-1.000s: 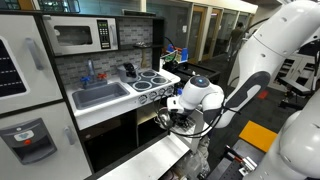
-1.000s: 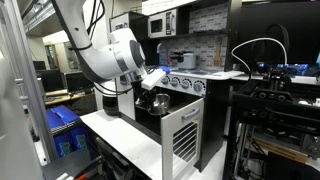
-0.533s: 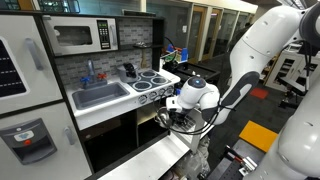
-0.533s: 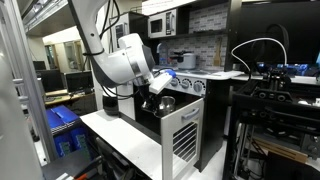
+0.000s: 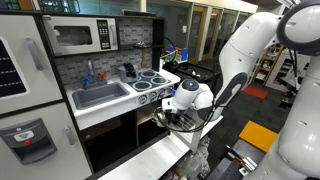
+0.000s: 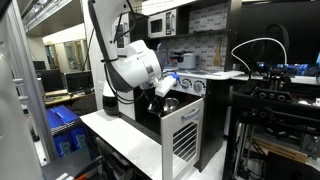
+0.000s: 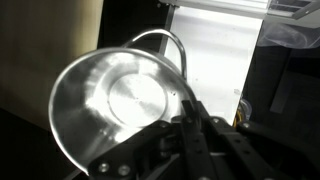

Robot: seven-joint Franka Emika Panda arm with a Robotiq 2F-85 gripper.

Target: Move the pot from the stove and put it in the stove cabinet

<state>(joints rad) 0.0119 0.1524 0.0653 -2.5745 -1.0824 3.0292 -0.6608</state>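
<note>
Wrist view: the pot (image 7: 110, 105) filled the left and centre of the frame, with its wire handle arching over the far rim. A dark gap lay above the pot and a bright white panel (image 7: 215, 60) to the right. The gripper (image 7: 188, 118) had its jaws pinched on the pot's near-right rim. In an exterior view, you held the pot at the dark mouth of the stove cabinet (image 6: 150, 122), below the stove (image 6: 185, 84). The slatted door (image 6: 185, 140) stood open just to the right. The arm (image 5: 240, 55) arched down from the upper right, with its wrist bent toward the opening.
</note>
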